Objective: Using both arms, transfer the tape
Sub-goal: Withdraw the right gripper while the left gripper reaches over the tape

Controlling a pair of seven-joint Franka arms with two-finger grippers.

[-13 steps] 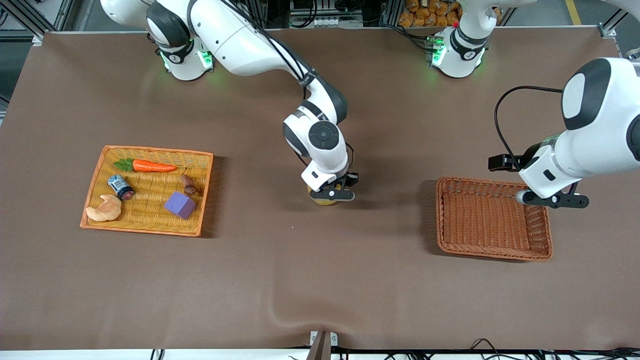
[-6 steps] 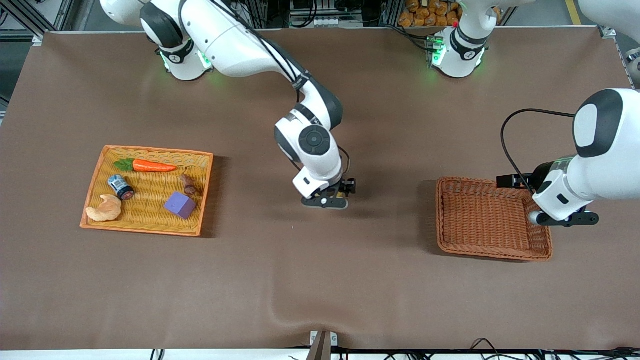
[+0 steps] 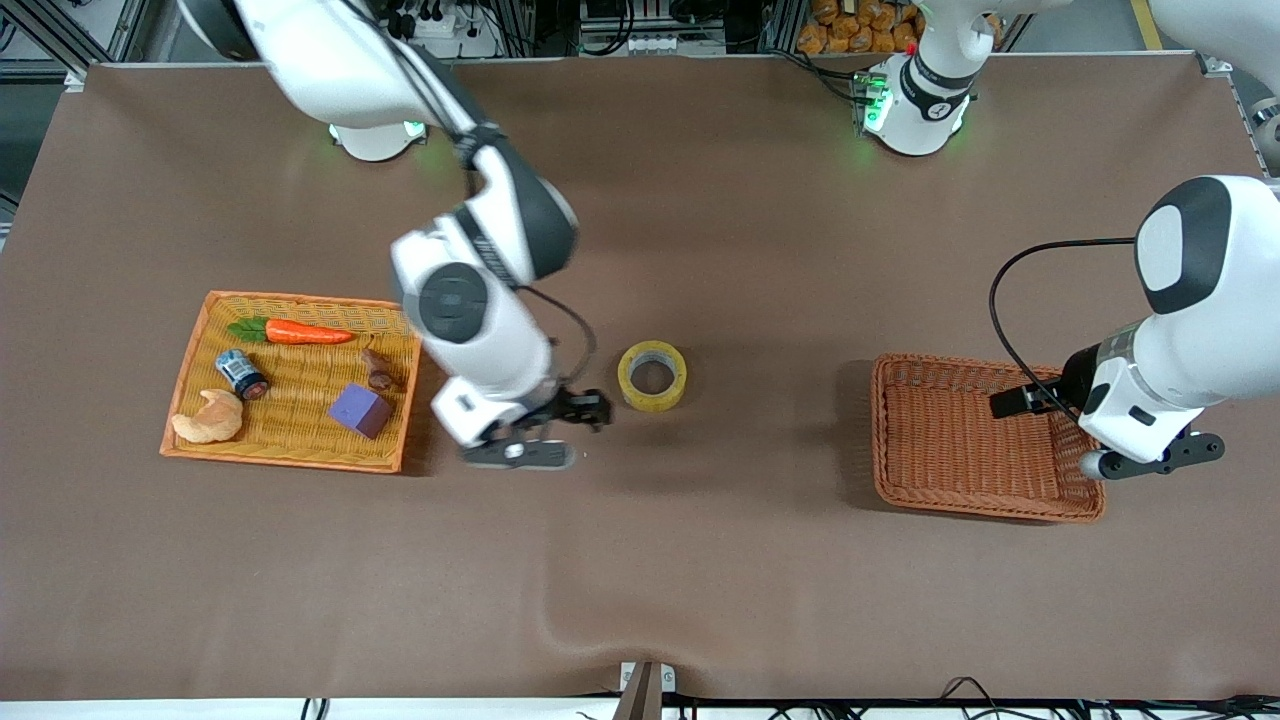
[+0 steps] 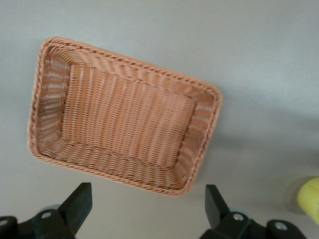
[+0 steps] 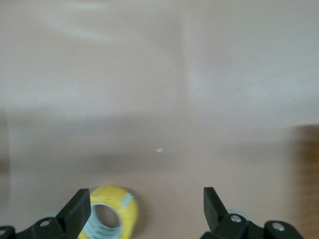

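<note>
brown cloth covers the whole worktop point(image 3: 700, 560), and the tape point(image 3: 652, 376) lies flat on it near the middle, ring hole up, between the flat yellow tray point(image 3: 200, 330) toward the right arm's end and the deeper brown basket point(image 3: 890, 440) toward the left arm's end. the right hand point(image 3: 520, 452) hangs empty over bare cloth between the yellow tray and the tape, its fingers point(image 5: 77, 211) spread wide apart in the right wrist view, with the roll showing low between them. the left hand point(image 3: 1150, 462) hovers over the basket's corner nearest the left arm's end, fingers point(image 4: 79, 201) likewise wide apart and holding nothing. the tape appears set down midway, so the step in hand is probably the left arm's pickup. to do it well, the left hand should travel over to the roll, come straight down centred on it, and either span the full ring or put one finger through the hole and pinch one wall, closing only once low enough not to skid it over the cloth; the right arm should keep out of that path. the left wrist view catches only a yellow sliver of the roll point(image 4: 310, 199) at its edge, and the front view shows both hands' black fingers beside the wrists.
</note>
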